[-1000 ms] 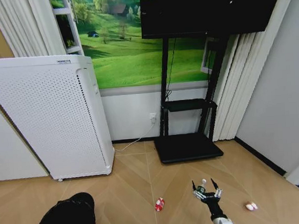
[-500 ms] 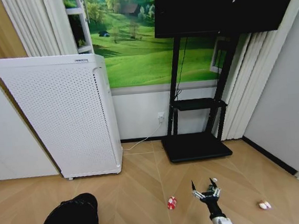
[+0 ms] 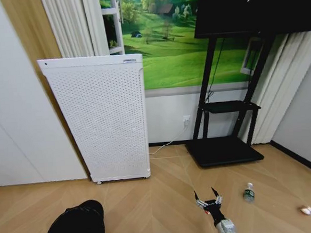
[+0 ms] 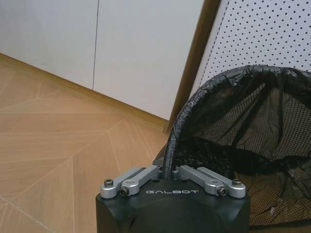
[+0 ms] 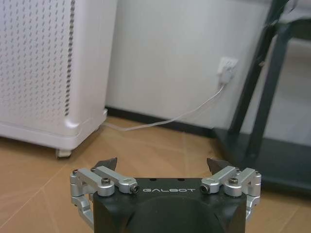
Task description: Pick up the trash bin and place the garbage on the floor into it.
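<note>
Left gripper point(image 4: 171, 180) clamping trash bin point(image 3: 73, 229) rim, bin base cut off

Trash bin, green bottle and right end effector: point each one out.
trash bin point(image 3: 72, 229), head view, black bag-covered side.
green bottle point(image 3: 249, 193), head view, its body.
right end effector point(image 3: 208, 196), head view, between open fingertips.

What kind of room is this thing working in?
Probably a living room, or a mock-up of one. A dark TV stands on a black stand before a green landscape mural, beside a white perforated appliance, on a wooden chevron floor with curtains.
</note>
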